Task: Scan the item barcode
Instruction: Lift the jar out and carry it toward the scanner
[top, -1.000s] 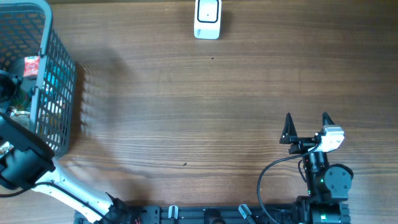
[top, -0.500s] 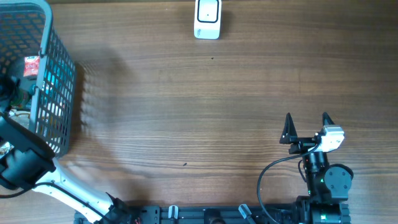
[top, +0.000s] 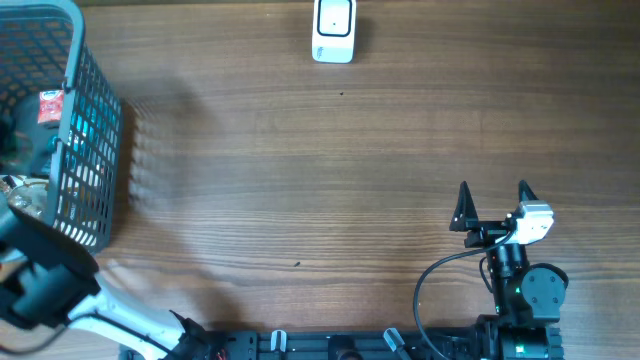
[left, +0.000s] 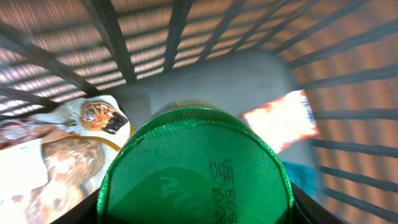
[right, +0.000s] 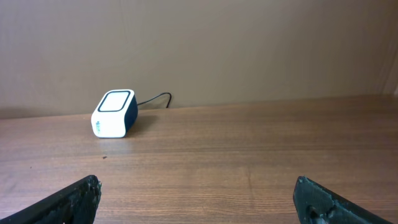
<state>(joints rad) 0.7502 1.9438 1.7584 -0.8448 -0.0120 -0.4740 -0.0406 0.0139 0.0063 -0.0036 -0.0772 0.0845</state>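
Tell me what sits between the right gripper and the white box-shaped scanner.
Nothing but bare brown wooden tabletop lies between the right gripper and the white box-shaped scanner; both the overhead and right wrist views show it.

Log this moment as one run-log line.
left gripper: closed on green-lidded container inside basket | right gripper: open, empty, over table | scanner: at far table edge, no item near | scan: not yet done
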